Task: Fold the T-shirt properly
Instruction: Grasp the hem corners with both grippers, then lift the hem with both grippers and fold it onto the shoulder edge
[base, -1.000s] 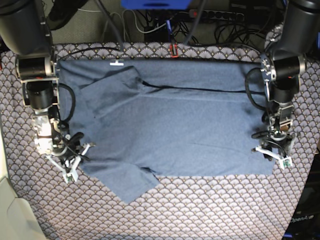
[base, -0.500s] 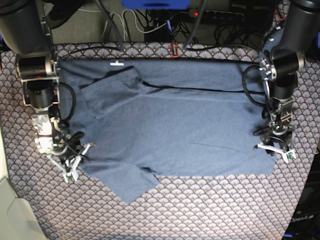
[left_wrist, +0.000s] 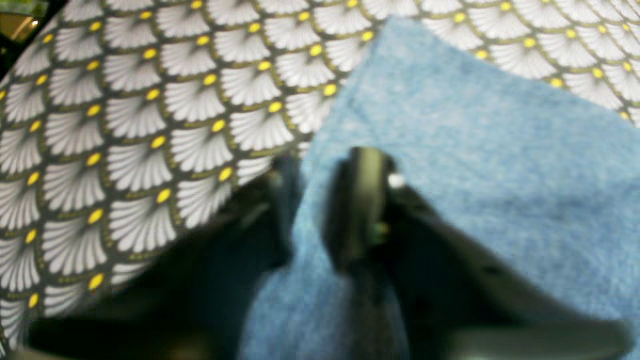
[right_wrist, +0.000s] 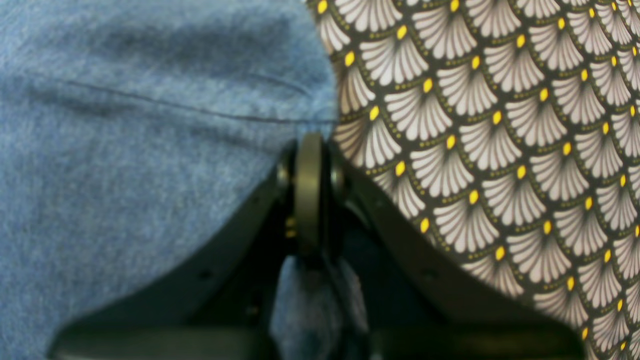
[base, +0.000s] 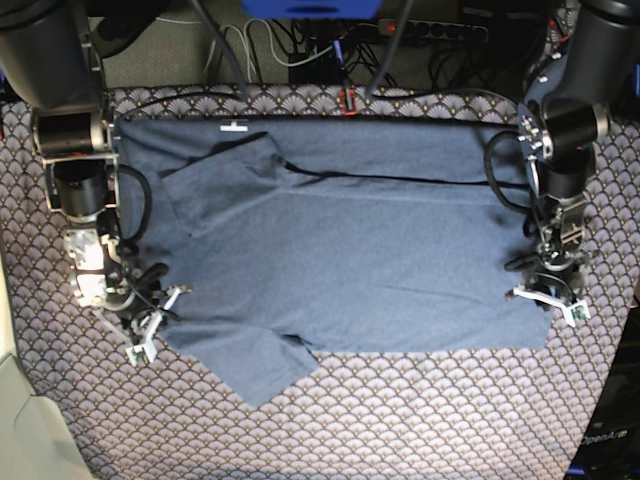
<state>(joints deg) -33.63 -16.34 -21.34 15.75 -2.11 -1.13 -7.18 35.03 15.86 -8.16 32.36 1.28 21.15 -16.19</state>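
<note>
T-shirt (base: 340, 255) spread flat across the desk (base: 420, 420), slate-blue and plain side up, lying sideways on the fan-scale tablecloth (base: 400, 400). Small white neck label (base: 234, 127) sits at the far edge on the base view's left, one short sleeve (base: 215, 185) is folded in over the body near it, and the other sleeve (base: 262, 365) pokes out at the near edge.

Right gripper (base: 150, 322) is down at the near corner on the base view's left. From its wrist camera, the fingers (right_wrist: 308, 190) are drawn tight together right at the shirt's edge, a bunch of blue fabric gathered behind them, patterned cloth just beside.

Left gripper (base: 548, 300) is down at the near corner on the opposite side. Its wrist view is blurry, but the fingers (left_wrist: 357, 200) stand narrow with a ridge of blue cloth pinched up between them, the shirt's edge meeting the tablecloth there.

A shadowed fold (base: 390, 178) runs across the shirt's far half.
</note>
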